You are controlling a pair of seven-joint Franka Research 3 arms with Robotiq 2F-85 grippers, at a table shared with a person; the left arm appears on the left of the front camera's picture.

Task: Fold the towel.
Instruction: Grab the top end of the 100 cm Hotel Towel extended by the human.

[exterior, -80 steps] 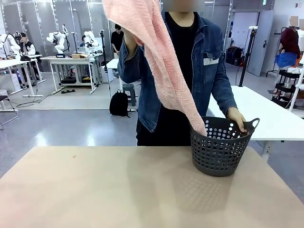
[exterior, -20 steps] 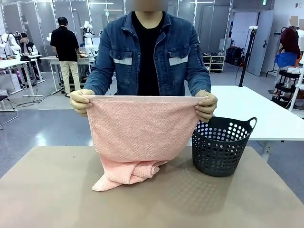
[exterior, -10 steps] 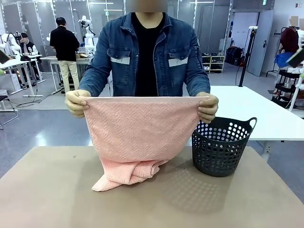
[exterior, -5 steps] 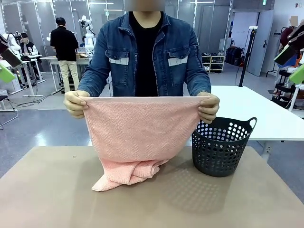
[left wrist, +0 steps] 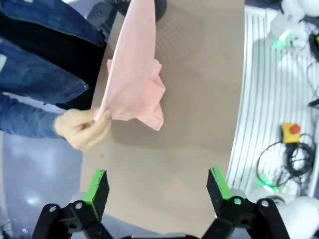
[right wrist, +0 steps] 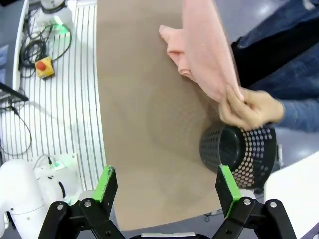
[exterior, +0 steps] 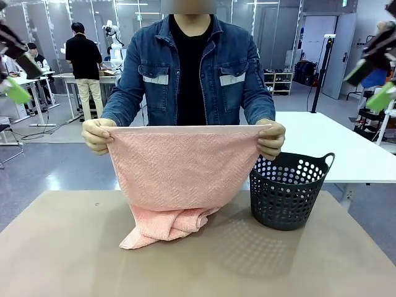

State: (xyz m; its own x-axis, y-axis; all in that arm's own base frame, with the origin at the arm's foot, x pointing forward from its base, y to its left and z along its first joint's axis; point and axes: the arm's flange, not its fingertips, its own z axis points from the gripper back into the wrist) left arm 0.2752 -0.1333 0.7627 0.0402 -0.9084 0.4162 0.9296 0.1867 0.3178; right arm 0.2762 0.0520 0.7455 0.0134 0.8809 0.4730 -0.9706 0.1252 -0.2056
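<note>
A person across the table holds the salmon-pink towel (exterior: pixel 182 170) stretched by its two top corners, one hand (exterior: pixel 98 135) at each end. Its lower end lies bunched on the tan table (exterior: pixel 74 253). In the left wrist view the towel (left wrist: pixel 132 74) hangs edge-on from a hand (left wrist: pixel 82 128). The right wrist view looks down on the towel (right wrist: pixel 204 50) pinched by the other hand (right wrist: pixel 249 112). My left gripper (exterior: pixel 13 74) hovers high at the far left edge, open and empty. My right gripper (exterior: pixel 374 77) hovers high at the far right edge, also open and empty.
A dark grey perforated basket (exterior: pixel 289 189) stands on the table to the right of the towel, close by the person's hand; from the right wrist it is the basket (right wrist: pixel 239 149). A white table (exterior: pixel 346 148) stands behind it. Bare tabletop stretches along the near side.
Both grippers have come into the front view at the upper left and right edges, moving inward. The person holds the towel stretched as before.
</note>
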